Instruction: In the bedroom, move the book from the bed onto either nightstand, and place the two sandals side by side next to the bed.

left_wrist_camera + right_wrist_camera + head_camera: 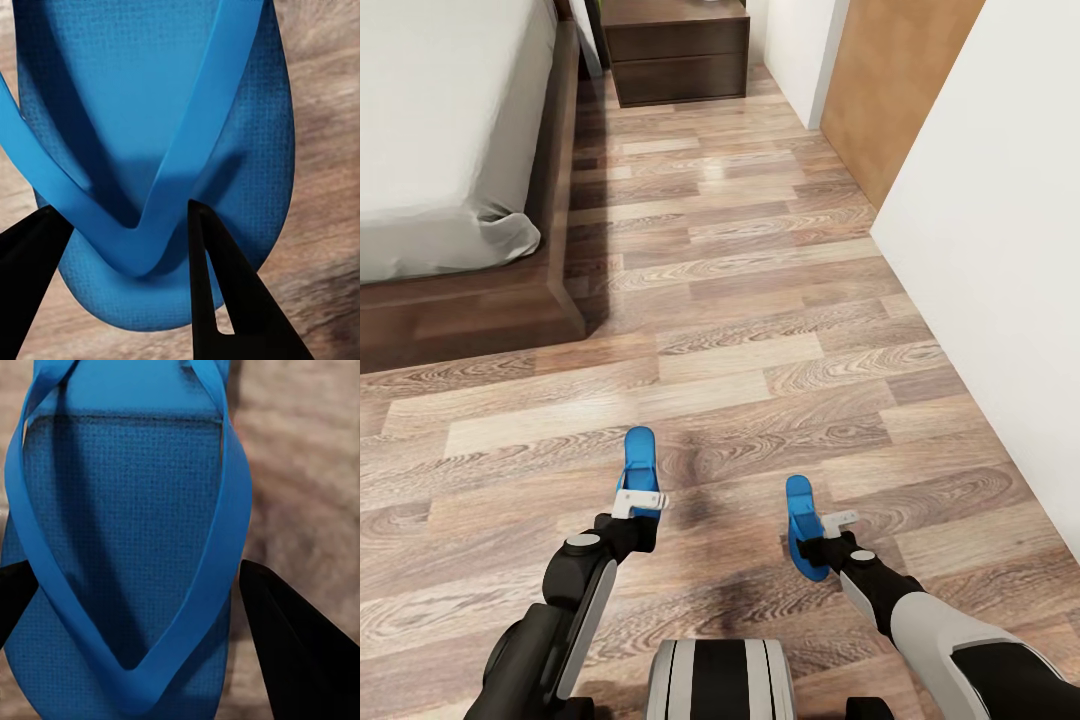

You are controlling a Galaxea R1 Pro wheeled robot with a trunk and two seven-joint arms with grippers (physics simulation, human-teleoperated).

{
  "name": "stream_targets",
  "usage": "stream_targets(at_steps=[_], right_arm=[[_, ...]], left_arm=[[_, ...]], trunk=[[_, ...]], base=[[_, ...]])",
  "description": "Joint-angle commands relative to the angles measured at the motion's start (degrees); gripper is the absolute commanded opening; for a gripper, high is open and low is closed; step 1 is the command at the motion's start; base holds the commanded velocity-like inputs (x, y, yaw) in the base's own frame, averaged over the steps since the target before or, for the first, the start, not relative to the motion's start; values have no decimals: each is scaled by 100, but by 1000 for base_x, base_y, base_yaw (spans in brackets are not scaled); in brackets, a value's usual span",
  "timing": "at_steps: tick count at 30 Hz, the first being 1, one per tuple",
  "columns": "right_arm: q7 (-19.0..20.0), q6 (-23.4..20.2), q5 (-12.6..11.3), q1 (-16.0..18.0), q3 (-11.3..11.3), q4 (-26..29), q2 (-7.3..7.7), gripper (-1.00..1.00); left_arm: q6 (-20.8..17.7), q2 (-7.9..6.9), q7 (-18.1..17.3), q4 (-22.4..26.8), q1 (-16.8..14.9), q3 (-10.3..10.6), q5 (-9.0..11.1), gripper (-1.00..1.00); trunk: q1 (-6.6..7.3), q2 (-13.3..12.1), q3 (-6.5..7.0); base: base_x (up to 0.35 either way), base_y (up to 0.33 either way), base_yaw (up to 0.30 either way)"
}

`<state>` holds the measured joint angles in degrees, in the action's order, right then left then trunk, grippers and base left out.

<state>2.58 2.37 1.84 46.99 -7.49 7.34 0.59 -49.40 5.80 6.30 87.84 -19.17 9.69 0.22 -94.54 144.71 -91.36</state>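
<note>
A wood-plank floor (760,330) fills most of my head view, running between a white wall (1000,200) on my right and the bed (450,130) on my left. The bed has a light-grey mattress on a dark brown wooden frame, and its near corner sits in the upper left of the view. Beyond the bed, against the far wall, stands a dark brown nightstand (678,55) with drawer fronts. A brown wooden door (890,90) is set in the right wall further along.

Both my arms reach forward low over the floor, each carrying a bright blue sandal. My left gripper (638,500) holds the left sandal (640,455), whose toe end points back toward me. In the left wrist view, my two black fingers (217,292) straddle the point where that sandal's (150,112) straps meet in a V, jaws narrow and closed around it.

My right gripper (838,523) holds the right sandal (801,520), well apart from the left one and a little nearer to me. In the right wrist view, my black fingers (292,652) stand on either side of that sandal (127,510), jaws fairly wide; I cannot tell exactly where they touch it.

No book is visible on the part of the mattress I can see
</note>
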Motion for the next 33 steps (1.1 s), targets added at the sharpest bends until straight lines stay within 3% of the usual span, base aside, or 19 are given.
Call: stream_targets(at_steps=[1,5,10,19,22,26,30,33], right_arm=[[0,17,19,3,-24,-5,3,-100],[0,28,19,3,-24,-5,13,-100],[-7,-35,13,3,-19,2,19,-100],[-28,-928,-12,3,43,256,20,-100],[-27,-1363,-17,-7,41,996,22,-100],[-29,-2332,-30,-104,77,2452,33,-100],[-30,-3039,-31,-495,313,3784,36,-100],[-30,-3679,-17,-1113,517,5269,37,-100]], left_arm=[[-26,0,29,5,-2,7,5,-100],[-26,0,29,5,-2,7,5,-100],[-26,1,29,-1,-3,7,5,-100],[-26,8,29,-4,-2,15,5,-100],[-26,9,29,-4,-2,15,7,-100],[-26,9,29,-4,-2,26,12,-100],[-26,9,29,-4,-3,66,13,-100],[-26,9,29,-4,-3,81,13,-100]], trunk=[[1,1,-3],[1,1,-3],[14,-6,108],[37,-18,307],[45,-22,374],[55,-27,462],[65,-32,551],[73,-36,617]], base=[[0,0,0],[0,0,0],[0,0,0],[0,0,0],[0,0,0],[0,0,0],[0,0,0],[0,0,0]])
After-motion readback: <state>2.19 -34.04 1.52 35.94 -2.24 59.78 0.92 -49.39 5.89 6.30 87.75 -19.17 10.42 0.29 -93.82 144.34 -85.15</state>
